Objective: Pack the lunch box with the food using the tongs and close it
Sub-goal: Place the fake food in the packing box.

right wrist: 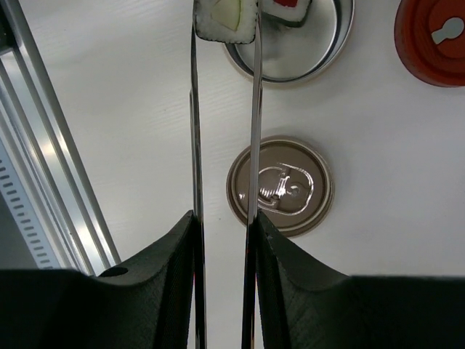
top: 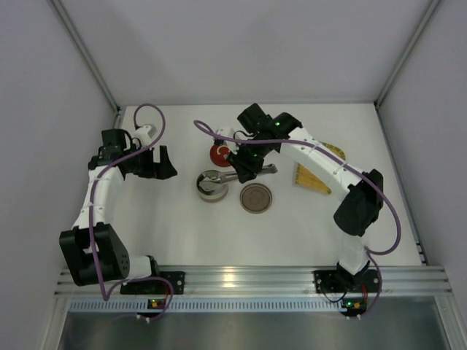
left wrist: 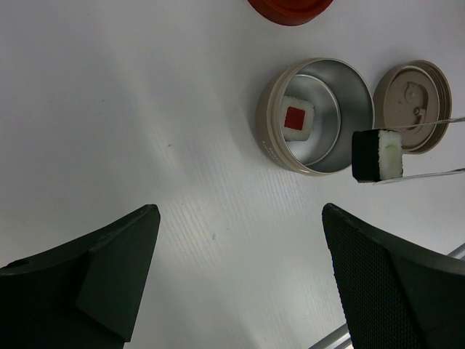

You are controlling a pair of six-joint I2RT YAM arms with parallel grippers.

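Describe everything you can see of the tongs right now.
The tongs are slim, silver-grey, shiny metal: two long narrow arms running nearly parallel. The right gripper is shut on them, one finger pressing each arm from outside. Their tips pinch a sushi piece, white rice with a black wrap and pale green centre, held close to the rim of the open tin. The joined end sticks out past the right gripper, away from the tin.

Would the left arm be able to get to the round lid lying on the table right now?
Probably not cleanly. The open tin sits between the left hand and the lid, and the tongs in the right hand reach toward the tin with a sushi piece.
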